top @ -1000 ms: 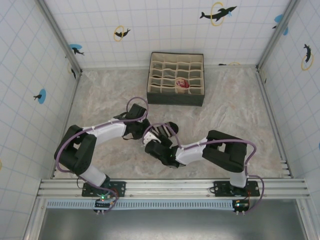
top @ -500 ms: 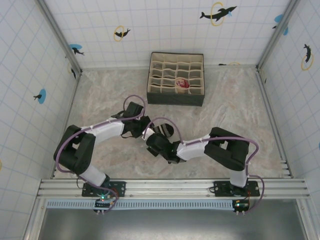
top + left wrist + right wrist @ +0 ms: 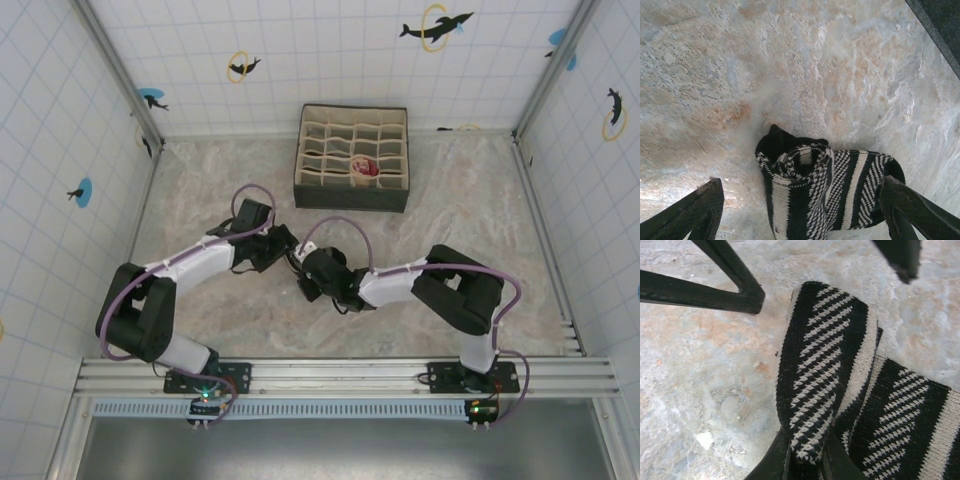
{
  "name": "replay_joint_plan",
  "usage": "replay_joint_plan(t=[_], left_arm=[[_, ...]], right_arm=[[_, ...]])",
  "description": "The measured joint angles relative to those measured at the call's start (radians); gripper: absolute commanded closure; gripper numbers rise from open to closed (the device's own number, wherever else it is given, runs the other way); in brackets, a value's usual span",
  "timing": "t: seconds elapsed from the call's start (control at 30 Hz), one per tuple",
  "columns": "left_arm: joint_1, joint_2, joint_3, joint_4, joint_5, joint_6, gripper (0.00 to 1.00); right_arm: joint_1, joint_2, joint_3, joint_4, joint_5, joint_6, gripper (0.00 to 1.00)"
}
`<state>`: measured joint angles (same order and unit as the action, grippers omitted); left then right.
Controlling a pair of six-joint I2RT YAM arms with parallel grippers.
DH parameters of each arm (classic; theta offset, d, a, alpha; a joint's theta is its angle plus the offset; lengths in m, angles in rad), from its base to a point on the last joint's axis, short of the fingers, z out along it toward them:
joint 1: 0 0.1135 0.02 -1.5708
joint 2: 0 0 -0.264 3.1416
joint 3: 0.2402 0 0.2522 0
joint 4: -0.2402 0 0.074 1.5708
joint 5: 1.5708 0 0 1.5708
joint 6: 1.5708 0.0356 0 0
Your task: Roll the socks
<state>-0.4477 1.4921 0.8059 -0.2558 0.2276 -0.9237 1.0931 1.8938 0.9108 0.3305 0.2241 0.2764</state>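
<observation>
Mid-roll, I'd say: the striped sock [image 3: 850, 185] lies bunched on the tabletop [image 3: 470, 230] between both arms, right gripper [image 3: 807, 456] jaws pinching its folded end, left gripper [image 3: 801, 184] jaws spread astride it; next, turn that fold over snugly.

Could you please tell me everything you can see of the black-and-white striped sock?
The striped sock looks knitted, black with plain white bands and finer patterned stripes, and has one solid black tip. It lies partly rolled into a loose bundle on the marbled table. The right gripper is shut on a fold that stands up from the rest of the sock. The left gripper is open, one finger on either side of the bundle, not visibly touching it.
</observation>
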Motion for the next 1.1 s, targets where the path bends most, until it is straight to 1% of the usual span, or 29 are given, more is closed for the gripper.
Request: replay_joint_plan(t=[0.17, 0.3, 0.43, 0.67, 0.83, 0.97, 1.1], left_arm=[[0.013, 0.000, -0.017, 0.000, -0.002, 0.005, 0.19], [0.016, -0.006, -0.031, -0.029, 0.004, 0.011, 0.19], [0.038, -0.018, -0.031, -0.037, 0.008, 0.024, 0.20], [0.044, -0.066, -0.061, -0.020, 0.015, 0.026, 0.23], [0.044, -0.094, -0.085, 0.011, 0.034, 0.027, 0.27], [0.043, -0.096, -0.106, 0.056, 0.063, 0.029, 0.31], [0.034, -0.098, -0.137, 0.107, 0.088, 0.031, 0.32]], right_arm=[[-0.002, 0.000, 0.008, -0.020, -0.010, 0.026, 1.00], [-0.023, 0.000, 0.010, -0.021, -0.061, 0.092, 1.00], [-0.060, 0.000, 0.000, 0.000, -0.150, 0.206, 1.00], [-0.121, -0.014, -0.092, 0.135, -0.291, 0.446, 1.00], [-0.148, -0.031, -0.150, 0.198, -0.352, 0.610, 1.00], [-0.166, -0.045, -0.208, 0.262, -0.390, 0.731, 1.00], [-0.181, -0.066, -0.259, 0.309, -0.410, 0.816, 1.00]])
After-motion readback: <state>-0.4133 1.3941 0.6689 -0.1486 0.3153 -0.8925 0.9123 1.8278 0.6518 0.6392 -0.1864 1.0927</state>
